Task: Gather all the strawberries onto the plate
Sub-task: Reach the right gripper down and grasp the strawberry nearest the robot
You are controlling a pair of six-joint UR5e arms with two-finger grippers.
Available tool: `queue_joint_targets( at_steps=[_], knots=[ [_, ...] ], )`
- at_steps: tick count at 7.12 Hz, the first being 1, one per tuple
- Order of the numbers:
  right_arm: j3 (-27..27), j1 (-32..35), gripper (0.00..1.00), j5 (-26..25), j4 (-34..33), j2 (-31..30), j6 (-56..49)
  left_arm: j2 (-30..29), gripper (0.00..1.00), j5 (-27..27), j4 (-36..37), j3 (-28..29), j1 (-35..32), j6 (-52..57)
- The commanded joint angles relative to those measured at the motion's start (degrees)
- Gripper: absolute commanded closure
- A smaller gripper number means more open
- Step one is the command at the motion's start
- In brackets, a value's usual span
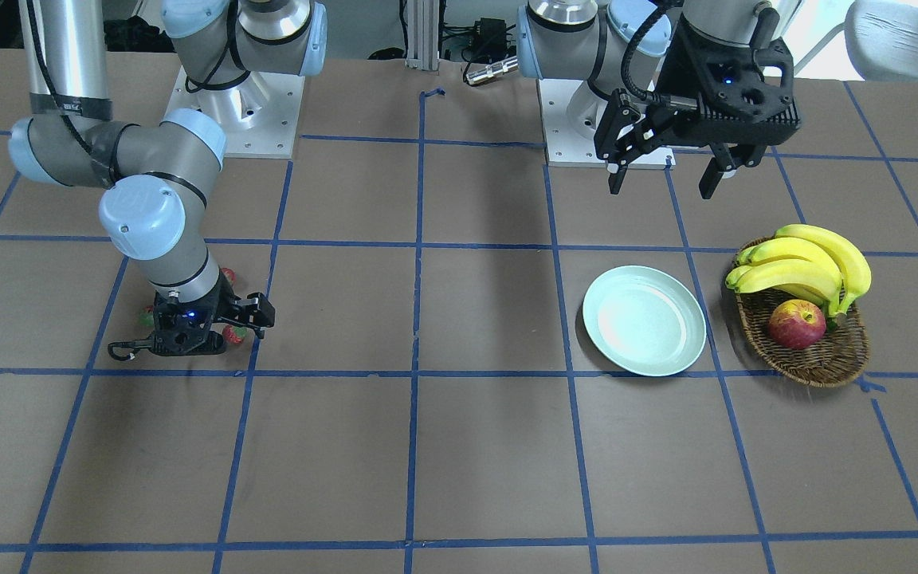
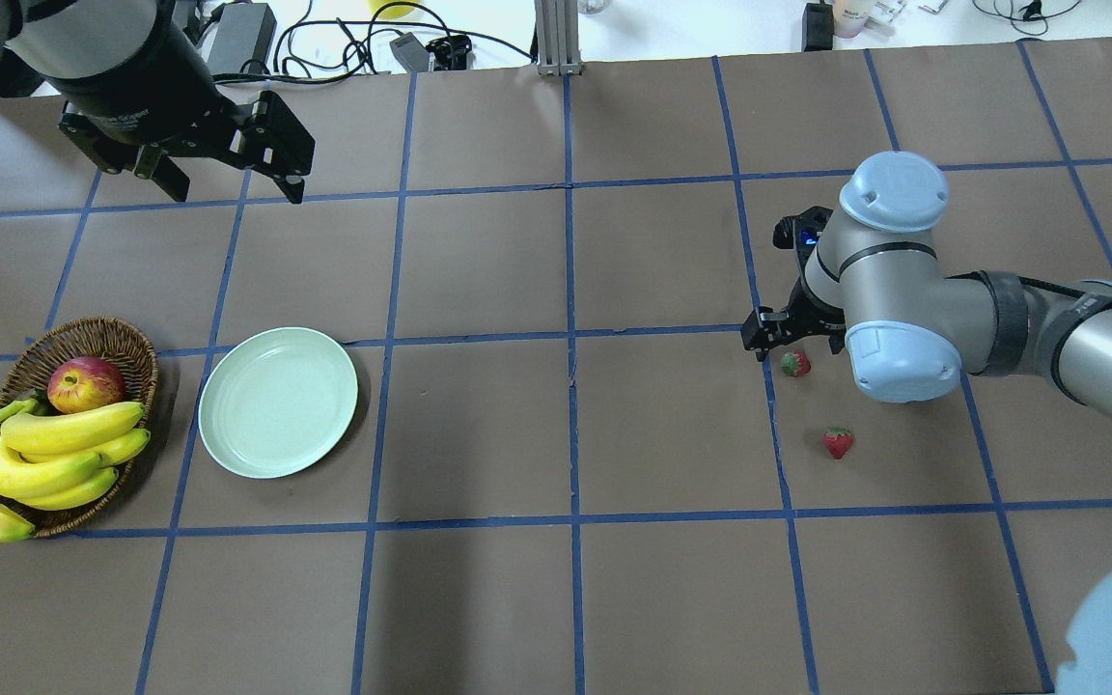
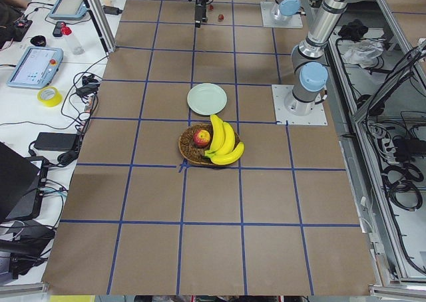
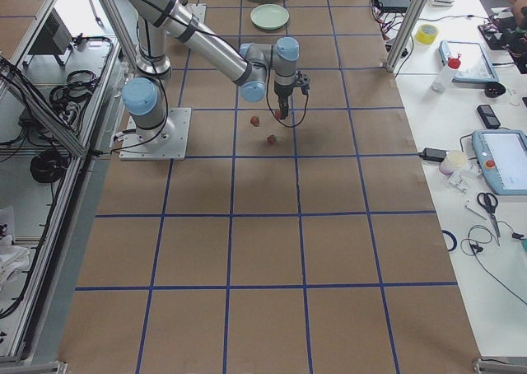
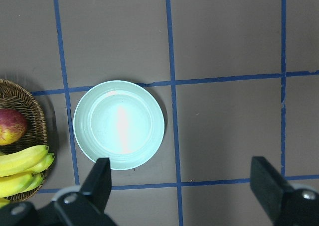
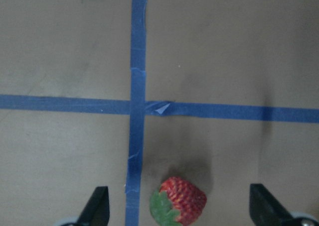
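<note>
right wrist-mounted view: the right tool [image 6: 179,190], jaws apart, brackets a strawberry [image 6: 178,200] on the worktop [image 6: 224,47]; closing off-centre could, i think, roll it away. left tool [image 5: 180,169] likewise apart.

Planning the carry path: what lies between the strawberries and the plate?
Only bare table crossed by blue tape lines, from strawberries to plate, in the overhead view.

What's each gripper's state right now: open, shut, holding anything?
Left gripper: open, empty.
Right gripper: open over a strawberry, not gripping.
</note>
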Motion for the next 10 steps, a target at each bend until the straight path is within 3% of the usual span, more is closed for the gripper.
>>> queue_joint_targets(
  at_steps=[1,2,3,6,7,10],
  knots=[
    [1.5,-0.3,0.43,0.1,0.0,0.4,-0.3,0.0,0.00,-0.1,0.0,-0.1,0.0,0.0],
    [1.6,-0.3,0.74,0.1,0.1,0.3,-0.3,0.0,0.00,-0.1,0.0,-0.1,0.0,0.0],
    [1.2,-0.3,0.84,0.0,0.3,0.3,-0.4,0.0,0.00,-0.1,0.0,-0.1,0.0,0.1],
    [-2.1,1.3,0.85,2.9,1.0,-0.7,6.3,0.0,0.00,0.2,0.0,-0.1,0.0,0.4],
    [-2.4,4.7,0.85,5.4,1.0,-0.7,13.2,0.1,0.00,0.1,0.0,-0.1,0.0,0.6],
    [-5.2,16.9,0.86,6.1,-0.3,2.8,33.3,0.2,0.00,0.4,0.0,-0.1,0.0,0.7]
  ],
)
